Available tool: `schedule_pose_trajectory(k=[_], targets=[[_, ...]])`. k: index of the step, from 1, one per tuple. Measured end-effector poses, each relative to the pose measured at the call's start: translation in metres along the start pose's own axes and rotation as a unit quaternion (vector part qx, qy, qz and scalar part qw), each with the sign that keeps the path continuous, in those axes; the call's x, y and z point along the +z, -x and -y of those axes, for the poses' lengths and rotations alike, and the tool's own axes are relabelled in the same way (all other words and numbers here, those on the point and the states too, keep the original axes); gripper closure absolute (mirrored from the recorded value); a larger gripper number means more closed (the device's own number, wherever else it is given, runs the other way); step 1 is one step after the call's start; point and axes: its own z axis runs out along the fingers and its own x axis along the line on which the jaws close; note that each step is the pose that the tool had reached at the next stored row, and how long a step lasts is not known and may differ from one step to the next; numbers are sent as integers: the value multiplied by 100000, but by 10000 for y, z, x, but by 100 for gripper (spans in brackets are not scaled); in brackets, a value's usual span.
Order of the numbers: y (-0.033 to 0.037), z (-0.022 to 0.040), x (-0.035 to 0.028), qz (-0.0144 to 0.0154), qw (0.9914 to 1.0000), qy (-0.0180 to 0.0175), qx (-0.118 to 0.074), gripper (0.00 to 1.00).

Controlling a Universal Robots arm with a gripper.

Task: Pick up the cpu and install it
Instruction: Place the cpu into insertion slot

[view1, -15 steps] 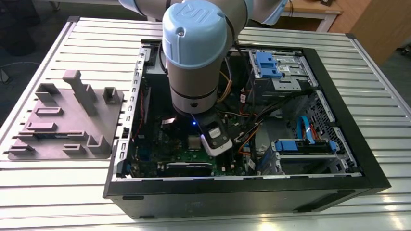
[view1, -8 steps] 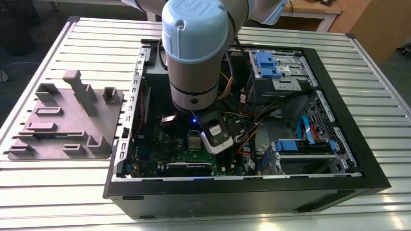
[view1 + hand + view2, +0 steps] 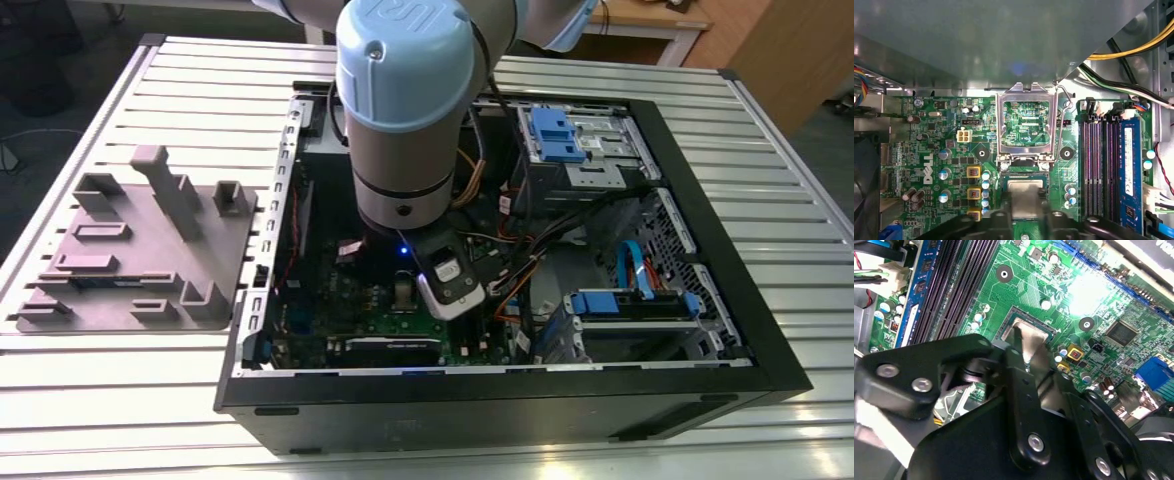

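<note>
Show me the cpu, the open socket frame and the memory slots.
cpu (image 3: pixel 1025 196): first wrist view, its metal top.
open socket frame (image 3: pixel 999 125): first wrist view, a side bar.
memory slots (image 3: pixel 1097 165): first wrist view, one slot's middle.

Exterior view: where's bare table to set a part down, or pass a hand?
Bare ribbed table on the camera side of the grey fixture, on its far side, and at the exterior view's right of the case. Crowded inside the case: arm, cables, drive bays.
</note>
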Motion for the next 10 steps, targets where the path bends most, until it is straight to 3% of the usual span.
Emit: schedule_pose_trajectory(k=[1,6,10], targets=[[0,0,0,1,100000,0,2,68],[0,0,-1,0,100000,0,0,90],[0,0,-1,-1,100000,-3,2,90]])
